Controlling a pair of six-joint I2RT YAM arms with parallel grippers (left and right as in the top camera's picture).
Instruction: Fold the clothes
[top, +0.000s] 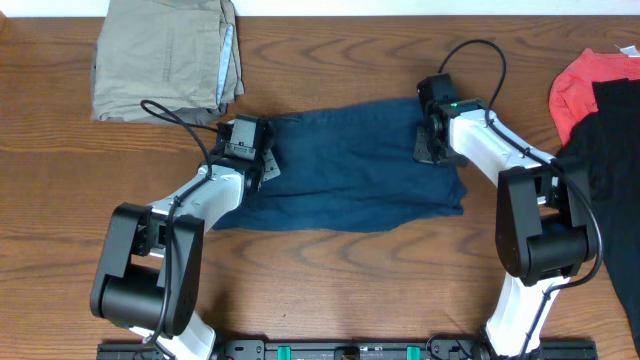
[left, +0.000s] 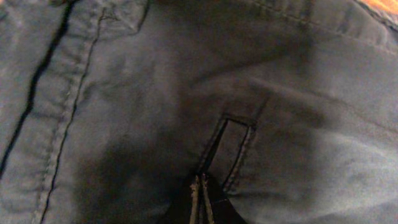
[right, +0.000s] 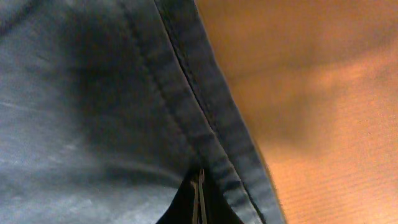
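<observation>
Dark blue shorts (top: 345, 170) lie spread flat in the middle of the wooden table. My left gripper (top: 255, 150) sits at the garment's upper left corner; in the left wrist view its jaws (left: 200, 193) are pressed together, pinching the cloth beside a belt loop (left: 230, 149). My right gripper (top: 432, 140) sits at the upper right corner; in the right wrist view its jaws (right: 199, 196) are closed on the shorts' stitched hem (right: 205, 124), with bare table to the right.
A folded khaki garment (top: 165, 55) lies at the back left. A red garment (top: 585, 85) and a black garment (top: 615, 160) lie at the right edge. The table's wood surface (top: 330, 280) runs in front of the shorts.
</observation>
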